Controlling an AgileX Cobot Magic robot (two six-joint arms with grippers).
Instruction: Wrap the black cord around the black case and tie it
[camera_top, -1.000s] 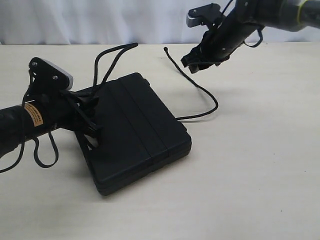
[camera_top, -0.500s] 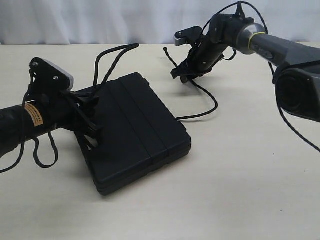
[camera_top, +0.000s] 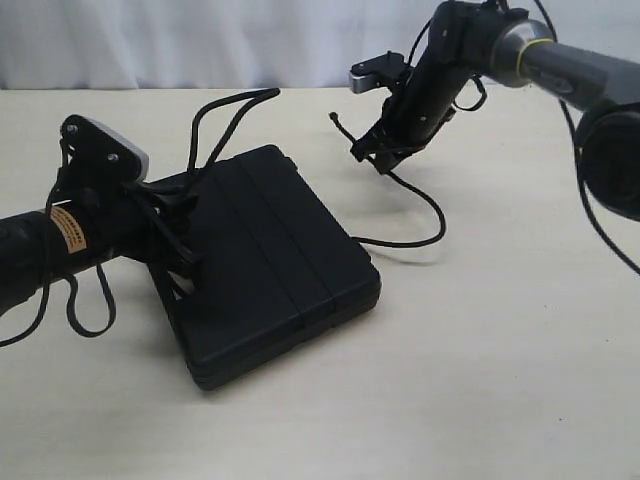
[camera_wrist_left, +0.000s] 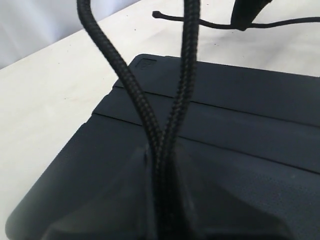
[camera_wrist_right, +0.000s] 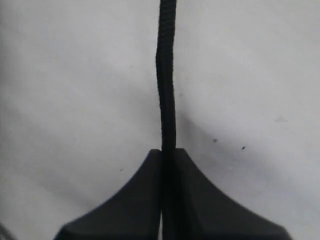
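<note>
The black case (camera_top: 270, 265) lies flat on the table, left of centre; its lid fills the left wrist view (camera_wrist_left: 235, 140). The black cord (camera_top: 415, 195) runs out from under the case's right side, curves up, and ends in a small knotted tip (camera_top: 333, 117). My right gripper (camera_top: 378, 153) is shut on that strand near its tip, and the cord (camera_wrist_right: 166, 75) leaves the pinched fingers in the right wrist view. At the case's left edge my left gripper (camera_top: 180, 205) is shut on a doubled loop of cord (camera_wrist_left: 165, 130), which arches to the back (camera_top: 235, 105).
The pale table (camera_top: 500, 380) stretches to the front and right of the case. A white cloth backdrop (camera_top: 200, 40) hangs behind the table's far edge. Glossy robot cables (camera_top: 85, 300) dangle below the left arm.
The right gripper came down from the upper right onto the cord near its tip, closed on it, and has lifted it slightly. The left arm and the case have stayed put.
</note>
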